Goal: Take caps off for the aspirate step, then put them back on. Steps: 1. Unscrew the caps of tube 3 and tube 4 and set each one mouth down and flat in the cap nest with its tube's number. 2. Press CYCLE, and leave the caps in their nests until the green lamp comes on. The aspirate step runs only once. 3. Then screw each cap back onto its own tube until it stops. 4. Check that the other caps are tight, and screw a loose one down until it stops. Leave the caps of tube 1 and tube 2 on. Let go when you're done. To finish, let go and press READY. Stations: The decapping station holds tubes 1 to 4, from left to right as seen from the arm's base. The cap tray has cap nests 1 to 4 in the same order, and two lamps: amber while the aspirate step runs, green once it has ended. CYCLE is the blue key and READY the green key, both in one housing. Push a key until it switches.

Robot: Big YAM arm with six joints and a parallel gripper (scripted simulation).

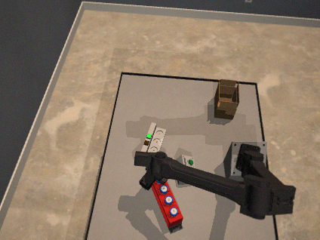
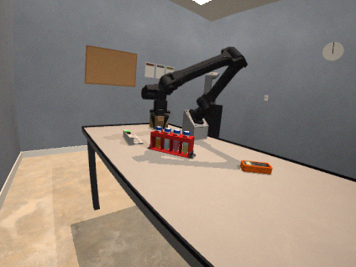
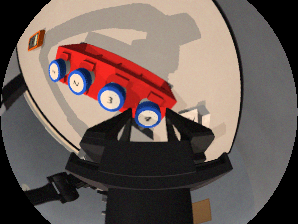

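Note:
The red decapping station (image 1: 162,200) (image 2: 172,136) (image 3: 120,75) holds four tubes with blue-rimmed white caps. Cap 1 (image 1: 173,211) (image 3: 57,70), cap 2 (image 1: 168,200) (image 3: 79,81), cap 3 (image 1: 164,189) (image 3: 111,97) and cap 4 (image 2: 159,128) (image 3: 148,115) sit on their tubes. My gripper (image 3: 148,111) (image 2: 159,126) is partly open, its fingers at either side of cap 4 with gaps showing. The cap tray (image 1: 161,130) (image 2: 133,138) shows three empty nests; the nearest is hidden by the arm. The green lamp (image 1: 149,136) (image 2: 128,131) is lit, the amber lamp (image 1: 146,143) dark. The green READY key (image 1: 191,162) shows; CYCLE is hidden.
A brown open box (image 1: 226,102) stands near the table's back edge. An orange meter (image 2: 256,167) (image 3: 36,40) lies beyond the tube 1 end of the station. The arm passes over the key housing (image 1: 185,157), between the station and the arm's base (image 1: 235,151).

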